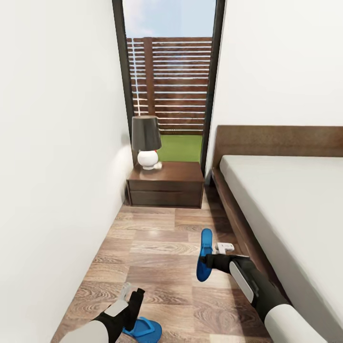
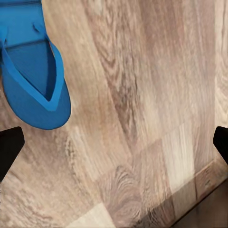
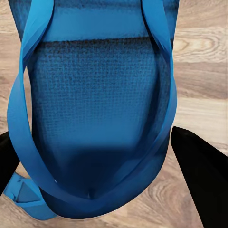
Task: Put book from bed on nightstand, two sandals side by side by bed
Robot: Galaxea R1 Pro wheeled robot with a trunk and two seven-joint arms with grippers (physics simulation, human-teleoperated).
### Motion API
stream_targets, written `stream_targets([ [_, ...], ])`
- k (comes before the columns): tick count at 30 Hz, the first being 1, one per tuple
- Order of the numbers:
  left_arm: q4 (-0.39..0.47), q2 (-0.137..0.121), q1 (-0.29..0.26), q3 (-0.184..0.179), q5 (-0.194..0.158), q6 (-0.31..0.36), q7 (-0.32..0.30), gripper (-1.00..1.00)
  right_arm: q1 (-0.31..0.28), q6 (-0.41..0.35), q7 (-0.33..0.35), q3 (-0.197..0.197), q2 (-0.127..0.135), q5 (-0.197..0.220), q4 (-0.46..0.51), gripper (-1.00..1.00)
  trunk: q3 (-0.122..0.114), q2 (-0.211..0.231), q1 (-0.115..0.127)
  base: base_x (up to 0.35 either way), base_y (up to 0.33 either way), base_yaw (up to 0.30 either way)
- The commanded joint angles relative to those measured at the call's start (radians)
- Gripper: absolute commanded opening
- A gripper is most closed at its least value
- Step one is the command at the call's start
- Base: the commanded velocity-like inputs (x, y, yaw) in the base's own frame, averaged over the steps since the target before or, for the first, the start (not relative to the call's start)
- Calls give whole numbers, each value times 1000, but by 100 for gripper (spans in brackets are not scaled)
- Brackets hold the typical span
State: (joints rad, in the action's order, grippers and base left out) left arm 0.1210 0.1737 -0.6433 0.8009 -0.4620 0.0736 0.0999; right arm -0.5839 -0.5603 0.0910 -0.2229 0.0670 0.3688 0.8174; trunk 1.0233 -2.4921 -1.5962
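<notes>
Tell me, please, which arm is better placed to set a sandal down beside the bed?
The right. Its gripper already holds a sandal on edge above the floor next to the bed; the left gripper is open, farther off.

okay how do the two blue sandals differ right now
The sandal by the bed is gripped in the right gripper and tilted on edge; the sandal near the wall side lies flat on the floor, sole down, ungripped, beside the open left gripper. Both are bright blue flip-flops.

Both arms end in black wrists; the right arm (image 1: 267, 297) has a white upper sleeve and grey-white panel; the left arm (image 1: 102, 324) shows white and a pale plate.
</notes>
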Motion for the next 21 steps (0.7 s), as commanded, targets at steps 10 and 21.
stream_targets([
  [10,70,1,0,-2,-15,-131,26,100,-1,-3,-1,-2,-1,0,4,-100,39,-10,-8,0,0,0],
  [21,90,1,-1,-3,-18,-326,91,100,-1,-1,-9,-9,-6,-1,4,-100,81,-13,-13,0,0,0],
])
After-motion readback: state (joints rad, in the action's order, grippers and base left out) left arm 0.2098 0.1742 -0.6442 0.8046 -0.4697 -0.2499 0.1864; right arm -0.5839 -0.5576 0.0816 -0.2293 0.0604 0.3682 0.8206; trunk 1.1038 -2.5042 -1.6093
